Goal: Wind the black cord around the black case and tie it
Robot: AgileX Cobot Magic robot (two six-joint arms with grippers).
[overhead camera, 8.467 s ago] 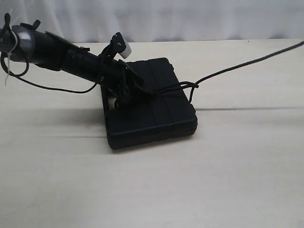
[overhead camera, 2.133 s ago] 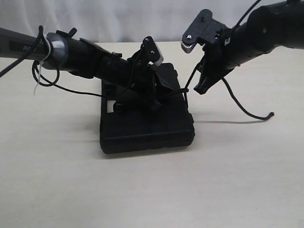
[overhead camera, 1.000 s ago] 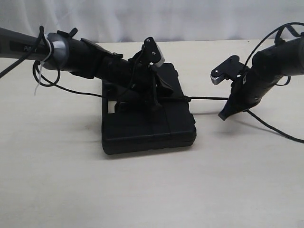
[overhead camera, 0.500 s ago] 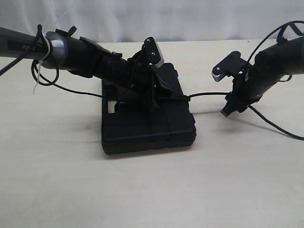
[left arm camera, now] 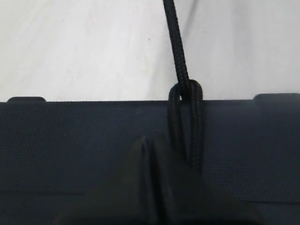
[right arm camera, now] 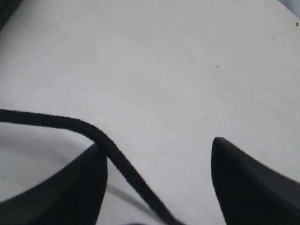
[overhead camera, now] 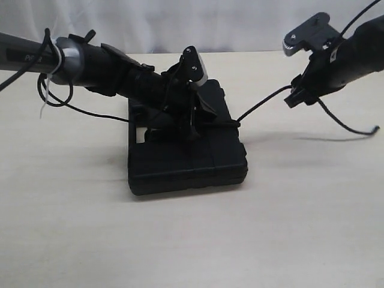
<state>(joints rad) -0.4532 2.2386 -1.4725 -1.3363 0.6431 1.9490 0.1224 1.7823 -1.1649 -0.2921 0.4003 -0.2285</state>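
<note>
pale table (overhead camera: 180, 240): right gripper (right arm camera: 157, 144), now raised right of the black case (overhead camera: 186, 162), has spread wide, releasing the black cord (right arm camera: 70, 123); left gripper (left arm camera: 150, 145) stays pinched shut atop the case.

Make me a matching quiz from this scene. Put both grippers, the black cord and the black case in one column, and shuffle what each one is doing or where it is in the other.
Column one:
1. left gripper
2. right gripper
3. black cord
4. black case

Column two:
A. lying flat on the table
B. open, up in the air above the table
C. shut, tips down on top of the case
D. looped at the case's edge, then running off toward the right arm

Pairs: 1-C, 2-B, 3-D, 4-A
</note>
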